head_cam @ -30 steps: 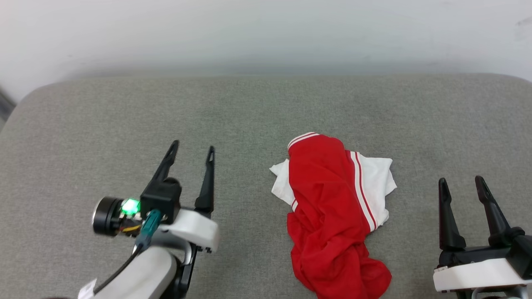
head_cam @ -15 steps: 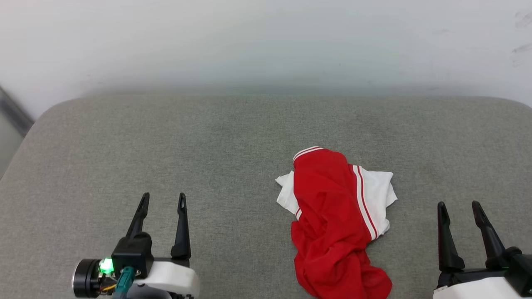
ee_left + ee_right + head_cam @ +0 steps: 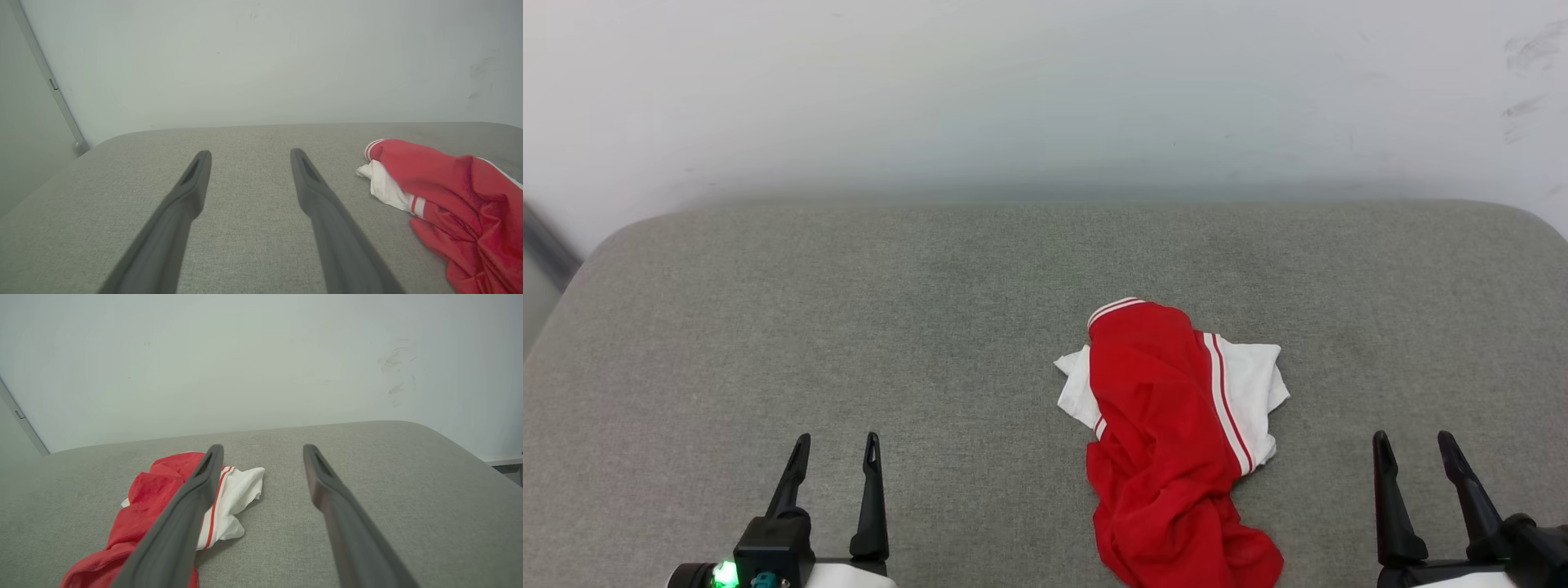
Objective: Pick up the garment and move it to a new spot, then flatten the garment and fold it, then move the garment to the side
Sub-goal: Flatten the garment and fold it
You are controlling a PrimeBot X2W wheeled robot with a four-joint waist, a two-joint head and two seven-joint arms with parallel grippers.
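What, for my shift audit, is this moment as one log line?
garment: crumpled heap on grey cushion, unheld | left gripper: open, empty, left of garment | right gripper: open, empty, right of garment

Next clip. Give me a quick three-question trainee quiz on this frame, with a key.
1. True or false: the red jersey lies spread flat on the grey cushion.
2. The left gripper and right gripper are: A) both open and empty; B) both shut on cloth; C) one open, one shut.
3. Which gripper does the jersey lie nearer to?
Key: 1 false, it lies crumpled; 2 A; 3 the right gripper.
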